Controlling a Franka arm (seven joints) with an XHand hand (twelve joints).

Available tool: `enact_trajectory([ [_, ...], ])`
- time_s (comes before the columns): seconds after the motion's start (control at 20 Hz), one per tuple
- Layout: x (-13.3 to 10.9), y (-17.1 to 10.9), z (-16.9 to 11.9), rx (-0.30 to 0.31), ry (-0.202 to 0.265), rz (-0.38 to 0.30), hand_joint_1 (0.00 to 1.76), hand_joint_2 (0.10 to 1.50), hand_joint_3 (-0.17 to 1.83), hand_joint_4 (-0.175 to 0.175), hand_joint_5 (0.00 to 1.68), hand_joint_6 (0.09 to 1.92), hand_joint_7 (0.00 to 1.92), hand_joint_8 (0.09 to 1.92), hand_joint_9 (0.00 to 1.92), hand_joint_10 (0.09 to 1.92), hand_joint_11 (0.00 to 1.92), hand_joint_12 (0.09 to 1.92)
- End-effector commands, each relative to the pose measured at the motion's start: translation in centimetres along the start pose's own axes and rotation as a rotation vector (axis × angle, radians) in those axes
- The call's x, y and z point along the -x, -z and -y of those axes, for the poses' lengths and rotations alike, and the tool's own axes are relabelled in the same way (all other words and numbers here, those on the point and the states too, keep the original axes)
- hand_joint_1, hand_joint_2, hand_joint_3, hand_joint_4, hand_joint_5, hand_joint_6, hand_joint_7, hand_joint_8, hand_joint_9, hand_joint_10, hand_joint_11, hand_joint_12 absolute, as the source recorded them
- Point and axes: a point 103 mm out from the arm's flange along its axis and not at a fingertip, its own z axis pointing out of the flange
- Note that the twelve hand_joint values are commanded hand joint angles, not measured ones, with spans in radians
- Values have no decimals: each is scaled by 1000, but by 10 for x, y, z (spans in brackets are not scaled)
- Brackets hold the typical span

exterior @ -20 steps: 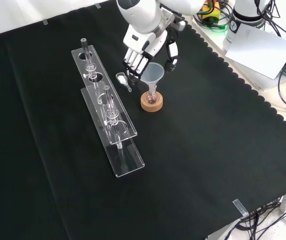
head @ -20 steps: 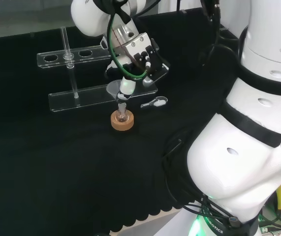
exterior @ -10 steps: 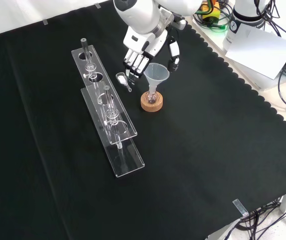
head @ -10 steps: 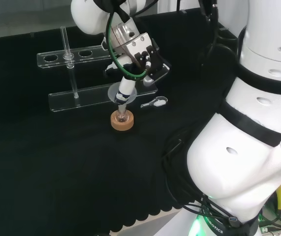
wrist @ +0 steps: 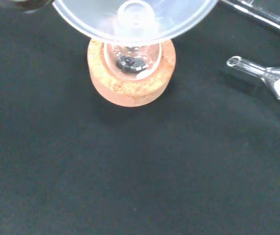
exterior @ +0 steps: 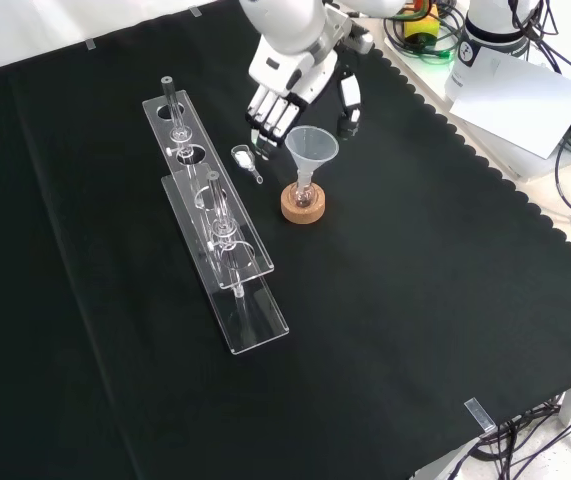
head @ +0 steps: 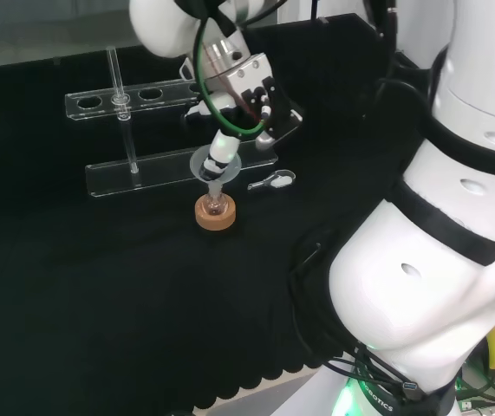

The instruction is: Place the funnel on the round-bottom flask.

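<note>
Your worktop (exterior: 445, 300) is the black cloth, and the biggest things on it are two clear racks (exterior: 227, 262) lying parallel at the left of the front view. Near them sits the cork ring (exterior: 303, 204) carrying the round-bottom flask (wrist: 132, 58), with the funnel (exterior: 311, 150) standing upright in the flask's neck, its stem down inside and its wide mouth above. Just beside the ring lies a small clear scoop (exterior: 247, 162).

The hand (exterior: 283, 98) hangs above and behind the funnel in the front view, fingers straight and spread, pinching nothing. From that view it looks clear of the funnel's rim; in the head view one finger overlaps the rim, so you cannot be sure of a gap there.

Judge the funnel as light, stiff, smooth plastic, top-heavy on a narrow stem: a brush at the rim would likely tip it or drag the flask off its ring. If you must take it again, take it by the cone's rim or just under it. The flask is likely thin glass and fragile.

The flask's neck is hard to make out behind the funnel, so how deep the stem sits is unclear. Something dark lies in the flask's bottom; you cannot tell what.
</note>
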Motion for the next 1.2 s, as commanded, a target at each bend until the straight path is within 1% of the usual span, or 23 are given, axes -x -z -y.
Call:
enact_trajectory([
  [0.05,32,-3,22,70,-8,-39,651,655,440,-54,96,87,2,389,108,770,157,1442],
  [0.35,52,-6,35,101,-50,-56,654,659,441,-57,119,87,0,554,175,768,191,1431],
  [0.55,71,-13,43,108,-84,-96,661,660,444,-58,136,87,4,624,217,760,213,1424],
  [0.9,100,-23,49,141,-88,-145,672,661,452,-61,163,87,54,674,284,754,261,1408],
  [1.1,106,-29,47,149,-82,-162,685,661,465,-63,195,87,107,699,366,724,306,1383],
  [1.2,109,-32,45,149,-86,-169,688,661,469,-64,203,87,118,703,387,717,315,1379],
])
